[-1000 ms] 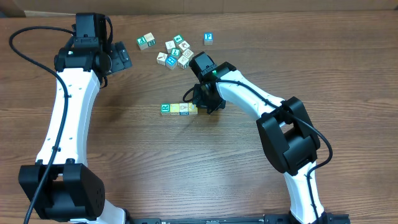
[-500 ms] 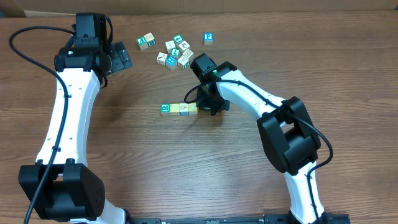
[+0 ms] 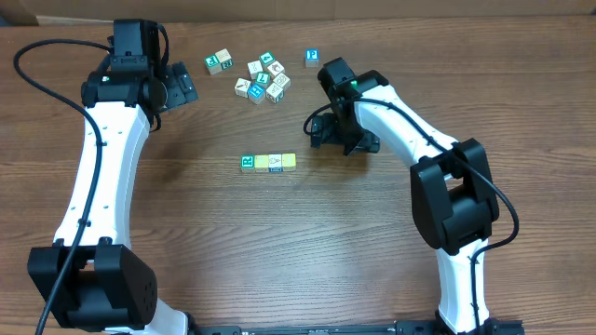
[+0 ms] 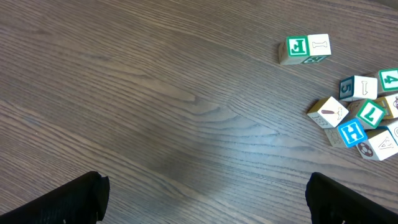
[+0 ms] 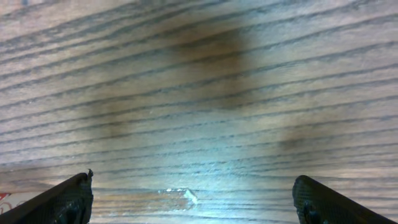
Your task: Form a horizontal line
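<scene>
Right pincer (image 3: 343,140) hovers spread wide near the 4-cube horizontal line (image 3: 268,163).

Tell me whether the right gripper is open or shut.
Open. The right gripper shows fingers far apart, only bare table between.

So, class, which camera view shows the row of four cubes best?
The overhead view: the row of cubes lies whole and uncovered there. The left wrist view catches only loose cubes; the right wrist view, little but wood grain.
</scene>
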